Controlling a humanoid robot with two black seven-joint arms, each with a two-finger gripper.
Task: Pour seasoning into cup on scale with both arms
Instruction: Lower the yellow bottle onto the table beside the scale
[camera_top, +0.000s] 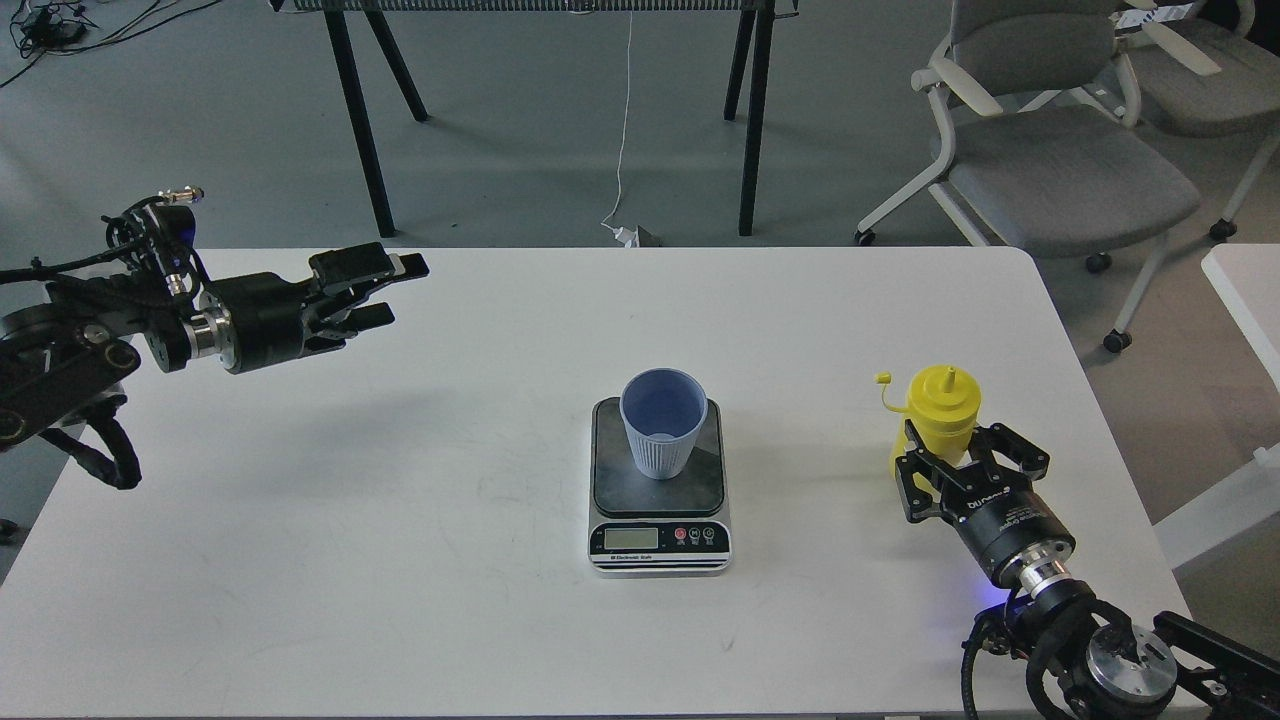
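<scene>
The yellow seasoning bottle (938, 415) stands upright at the right of the white table (400, 520), its tethered cap hanging to its left. My right gripper (965, 458) is shut on the bottle's lower body from the near side. The pale blue ribbed cup (662, 425) stands upright on the dark platform of the scale (658, 538) in the middle of the table, well left of the bottle. My left gripper (398, 290) is open and empty, held above the table's far left, pointing right.
Grey office chairs (1060, 150) stand beyond the table's far right corner. Black table legs (355, 120) and a white cable (625, 120) are on the floor behind. Another white table edge (1245, 290) is at the right.
</scene>
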